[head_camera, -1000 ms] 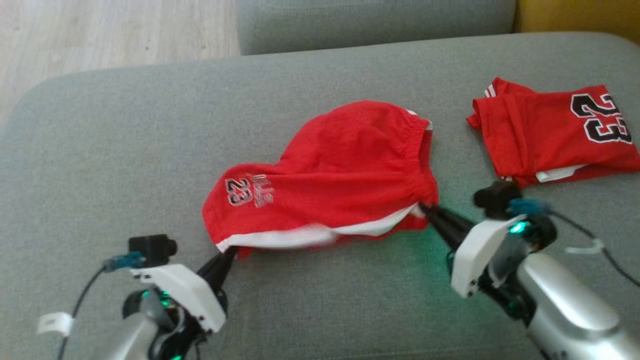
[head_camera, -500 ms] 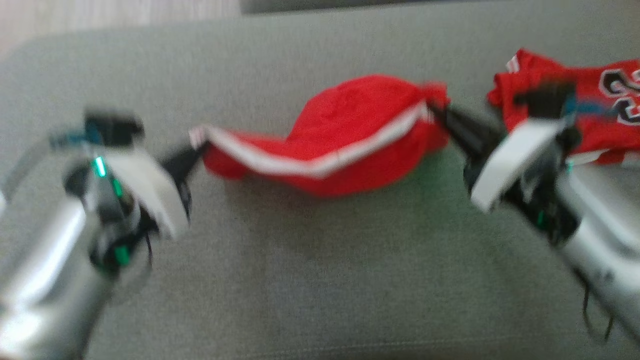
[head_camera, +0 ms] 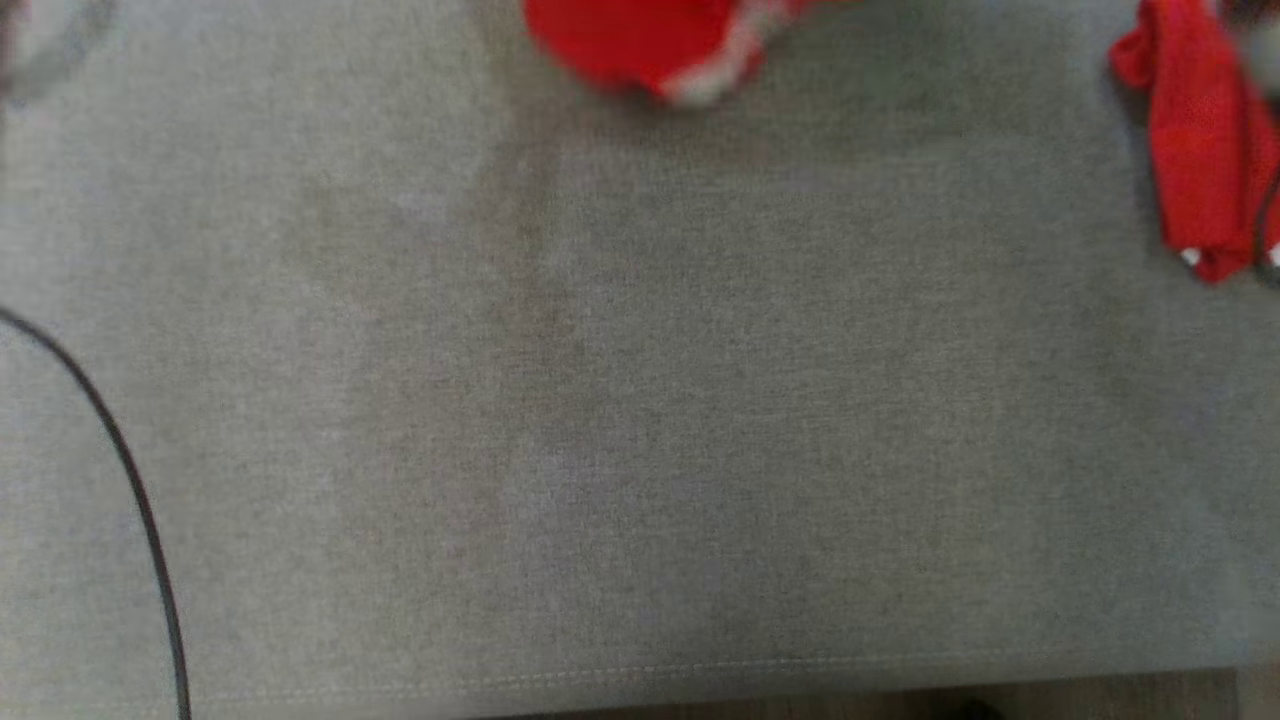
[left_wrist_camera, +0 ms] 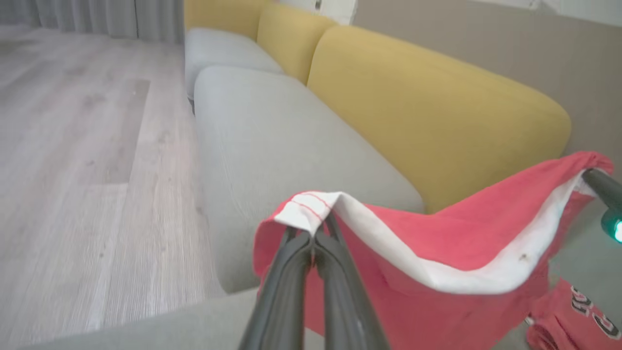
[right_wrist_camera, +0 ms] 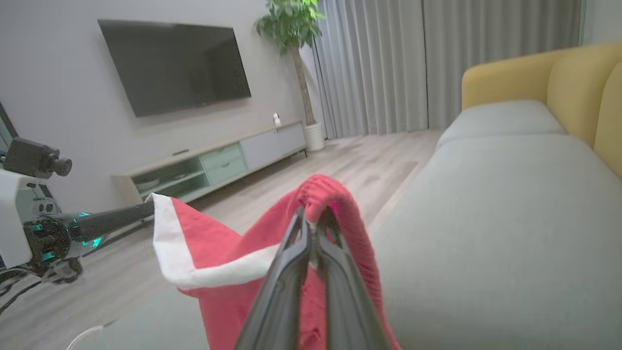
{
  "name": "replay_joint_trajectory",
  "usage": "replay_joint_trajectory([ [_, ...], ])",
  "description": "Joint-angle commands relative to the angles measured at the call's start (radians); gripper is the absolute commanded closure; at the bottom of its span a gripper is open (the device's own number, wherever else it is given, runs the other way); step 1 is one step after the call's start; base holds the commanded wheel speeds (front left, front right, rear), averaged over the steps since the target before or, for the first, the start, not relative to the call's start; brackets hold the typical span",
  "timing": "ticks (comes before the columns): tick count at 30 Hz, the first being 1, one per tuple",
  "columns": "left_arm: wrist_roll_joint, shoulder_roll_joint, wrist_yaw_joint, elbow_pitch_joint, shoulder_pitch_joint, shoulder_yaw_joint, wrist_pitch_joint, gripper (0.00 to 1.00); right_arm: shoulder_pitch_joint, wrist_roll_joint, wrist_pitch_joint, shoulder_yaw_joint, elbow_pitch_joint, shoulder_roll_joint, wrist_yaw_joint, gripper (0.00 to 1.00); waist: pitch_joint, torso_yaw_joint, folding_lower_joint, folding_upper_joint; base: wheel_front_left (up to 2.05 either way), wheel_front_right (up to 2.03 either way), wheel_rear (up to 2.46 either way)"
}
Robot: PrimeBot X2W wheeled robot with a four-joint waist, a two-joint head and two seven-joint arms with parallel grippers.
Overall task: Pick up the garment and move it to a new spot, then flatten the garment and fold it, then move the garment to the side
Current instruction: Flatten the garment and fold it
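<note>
The garment (left_wrist_camera: 437, 253), red shorts with a white hem band, hangs stretched in the air between my two grippers. In the left wrist view my left gripper (left_wrist_camera: 316, 238) is shut on a white-trimmed corner of it. My right gripper (right_wrist_camera: 313, 226) is shut on the bunched red waistband in the right wrist view. The head view catches just the blurred bottom of the garment (head_camera: 640, 40) at the top edge, above the grey sofa seat (head_camera: 640, 400). From the left wrist, the right gripper's dark finger (left_wrist_camera: 600, 187) holds the far corner.
A second red piece with black lettering (head_camera: 1200, 160) lies on the seat at the right. Yellow back cushions (left_wrist_camera: 427, 112) stand behind the grey seat. A thin black cable (head_camera: 130, 480) crosses the lower left of the head view. Wooden floor (left_wrist_camera: 73, 146) lies beyond the sofa.
Both grippers have lifted the garment off the seat and raised it up out of the head view. The head camera has also shifted, so the seat now spreads across that view.
</note>
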Motion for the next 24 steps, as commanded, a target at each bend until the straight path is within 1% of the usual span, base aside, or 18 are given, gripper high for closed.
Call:
replay_joint_trajectory([
  [1,0.005,0.044,-0.006,0.001,-0.108,0.026,-0.030,1.00,-0.057,0.006,-0.035,-0.001,0.000,0.022,-0.001,1.00,0.039,0.001,-0.0005,0.0001,0.00,0.00,0.00],
  [4,0.021,0.046,-0.006,0.075,-0.249,0.016,-0.082,1.00,-0.181,0.029,-0.078,0.013,0.051,0.037,-0.001,1.00,0.049,0.000,-0.0005,0.0001,0.00,0.00,0.00],
  [7,0.017,0.036,-0.006,0.148,-0.370,0.003,-0.111,1.00,-0.293,0.043,-0.116,0.032,0.094,0.045,-0.001,1.00,0.057,0.002,-0.0005,0.0001,0.00,0.00,0.00],
  [10,0.007,0.033,-0.006,0.196,-0.441,-0.022,-0.136,1.00,-0.362,0.054,-0.171,0.055,0.120,0.048,-0.001,1.00,0.058,0.007,-0.0005,0.0001,0.00,0.00,0.00],
  [12,-0.011,0.030,-0.006,0.217,-0.450,-0.048,-0.143,1.00,-0.375,0.070,-0.180,0.086,0.135,0.049,-0.001,1.00,0.053,0.013,-0.0005,0.0001,0.00,0.00,0.00],
  [13,-0.024,0.028,-0.006,0.223,-0.440,-0.066,-0.141,1.00,-0.371,0.076,-0.180,0.109,0.140,0.047,-0.001,1.00,0.048,0.016,-0.0005,0.0001,0.00,0.00,0.00],
  [14,-0.044,0.037,-0.006,0.230,-0.403,-0.113,-0.128,1.00,-0.341,0.097,-0.171,0.162,0.147,0.044,-0.001,1.00,0.034,0.019,-0.0005,0.0001,0.00,0.00,0.00],
  [18,-0.105,0.073,-0.006,0.221,-0.267,-0.225,-0.075,1.00,-0.221,0.151,-0.149,0.285,0.138,0.029,-0.001,1.00,-0.009,0.023,-0.0005,0.0001,0.00,0.00,0.00],
  [21,-0.157,0.123,-0.006,0.179,-0.139,-0.317,-0.029,1.00,-0.117,0.200,-0.131,0.382,0.113,0.003,-0.001,1.00,-0.056,0.022,-0.0005,0.0001,0.00,0.00,0.00],
  [24,-0.221,0.189,-0.006,0.111,-0.010,-0.396,0.022,1.00,-0.010,0.245,-0.116,0.443,0.073,-0.031,-0.001,1.00,-0.114,0.021,-0.0005,0.0001,0.00,0.00,0.00],
])
